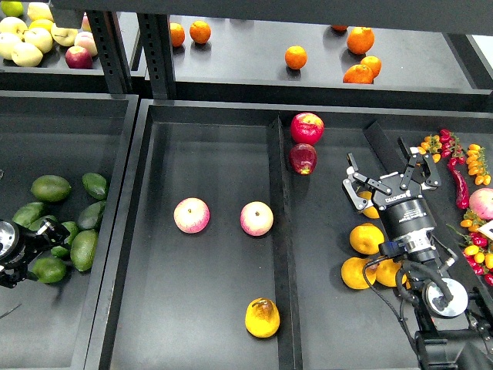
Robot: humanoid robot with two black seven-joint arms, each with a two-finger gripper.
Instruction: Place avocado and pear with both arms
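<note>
Both grippers hover: left gripper (pixel 48 229) at avocados (pixel 51 188); right gripper (pixel 390 179) open

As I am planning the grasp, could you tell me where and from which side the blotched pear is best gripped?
Probably across the pear's plump middle, from straight above. It lies alone on the tray floor, stem end hard to make out, its sides free; the divider stands close on its right, so close the fingers front to back.
</note>
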